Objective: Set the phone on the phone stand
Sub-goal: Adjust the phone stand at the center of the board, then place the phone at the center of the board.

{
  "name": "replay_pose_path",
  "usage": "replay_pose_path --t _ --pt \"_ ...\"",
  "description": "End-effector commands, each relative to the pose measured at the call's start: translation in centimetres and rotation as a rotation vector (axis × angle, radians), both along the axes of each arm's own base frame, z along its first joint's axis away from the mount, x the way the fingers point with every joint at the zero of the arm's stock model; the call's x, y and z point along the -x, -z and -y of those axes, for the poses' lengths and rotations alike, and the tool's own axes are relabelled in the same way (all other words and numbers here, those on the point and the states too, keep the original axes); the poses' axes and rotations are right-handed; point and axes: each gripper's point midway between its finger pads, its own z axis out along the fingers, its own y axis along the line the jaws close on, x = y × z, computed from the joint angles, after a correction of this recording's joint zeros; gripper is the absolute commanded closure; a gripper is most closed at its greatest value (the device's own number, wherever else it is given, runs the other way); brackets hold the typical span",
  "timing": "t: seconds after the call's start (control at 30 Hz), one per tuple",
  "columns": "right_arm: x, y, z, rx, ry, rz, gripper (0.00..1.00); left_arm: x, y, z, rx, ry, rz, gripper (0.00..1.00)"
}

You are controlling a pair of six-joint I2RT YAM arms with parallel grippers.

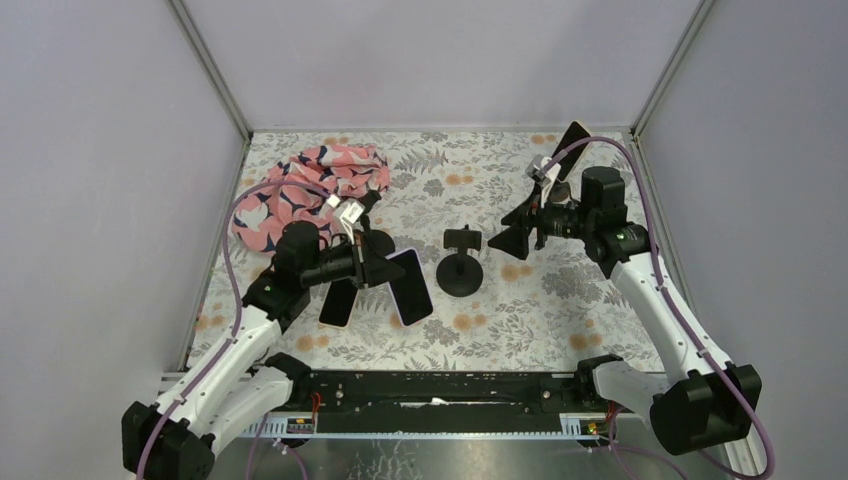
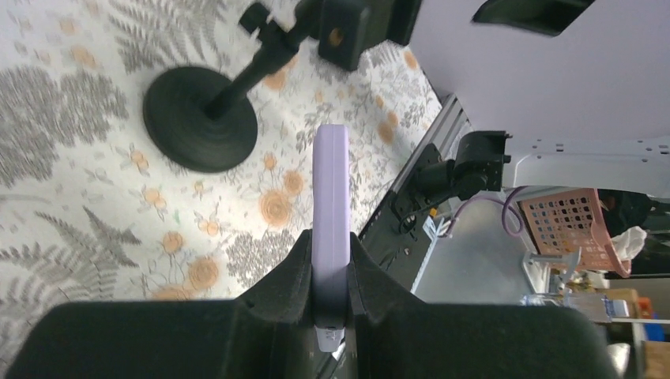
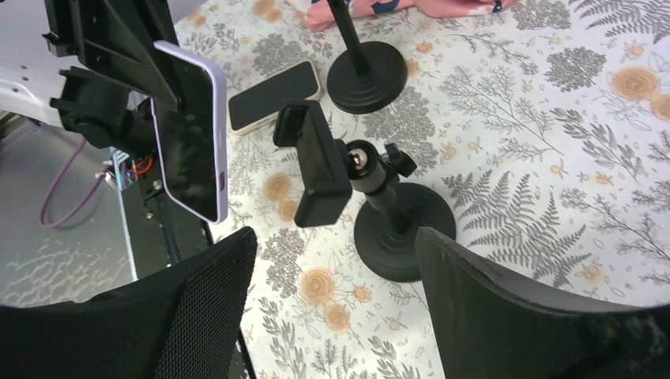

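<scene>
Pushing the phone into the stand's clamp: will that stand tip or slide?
Probably won't tip: the phone stand has a wide base on the table. Its clamp sits on a ball joint, so it may swivel. It could slide; the open right hand isn't bracing it.

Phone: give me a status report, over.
Left gripper shut on lavender phone; right gripper open, empty. Phone held on edge beside phone stand, not seated. Nothing between them.
</scene>
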Motion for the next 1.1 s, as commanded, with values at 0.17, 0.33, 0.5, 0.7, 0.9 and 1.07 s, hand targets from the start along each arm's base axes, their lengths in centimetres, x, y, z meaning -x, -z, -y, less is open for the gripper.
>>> replay_pose_path --t 0.17,0.33,0.5,0.7,0.9,1.07 --pt "-0.6 -0.9 1.4 0.035 0.03 0.058 0.18 1.4 2.1 1.4 0.089 0.04 -0.079 1.0" --pt "-0.5 -0.7 1.4 0.031 0.023 0.053 0.17 2.3 3.9 2.4 0.146 0.075 -0.176 1.0" --pt "-0.4 -0.5 1.4 0.022 0.015 0.048 0.17 1.9 7.0 3.8 0.104 0.037 -0.243 1.0" --pt "-0.4 -0.2 1.3 0.012 0.007 0.036 0.18 -0.1 9.8 4.3 0.006 -0.031 -0.242 1.0" --pt "-0.6 0.3 1.3 0.009 0.009 0.025 0.17 -0.8 12.3 5.0 -0.014 -0.019 -0.288 1.0" --pt "-0.6 0.7 1.2 0.005 0.002 0.012 0.17 -1.4 13.7 5.4 -0.019 -0.032 -0.318 0.97"
